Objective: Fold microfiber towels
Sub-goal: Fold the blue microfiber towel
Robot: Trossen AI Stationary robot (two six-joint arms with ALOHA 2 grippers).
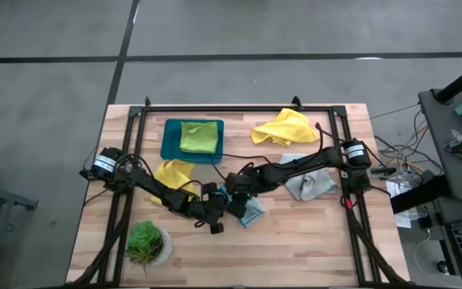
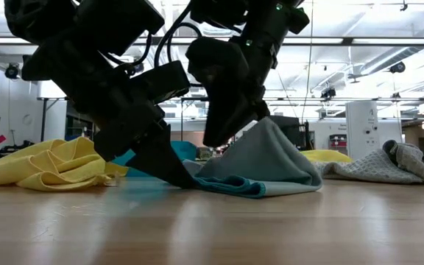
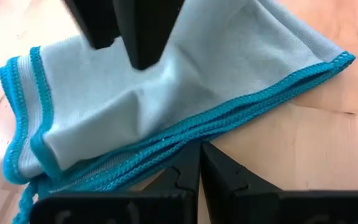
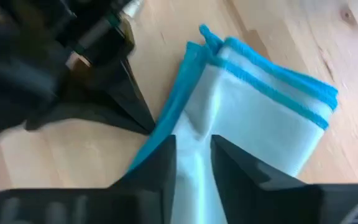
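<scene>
I have both grippers down at the light blue towel, folded in layers near the table's front middle. Left gripper: fingers pressed together, tips at the towel's teal-stitched edge, gripping nothing I can see. Right gripper: fingers narrowly parted, straddling a raised pinch of the towel.

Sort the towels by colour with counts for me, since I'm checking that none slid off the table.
Yellow towels: 2, one near the far edge, one beside the left arm
Lime green towel: 1, in the teal tray
Light blue towel: 1, under both grippers
Pale grey towel: 1, near the right arm
Total: 5 towels
</scene>
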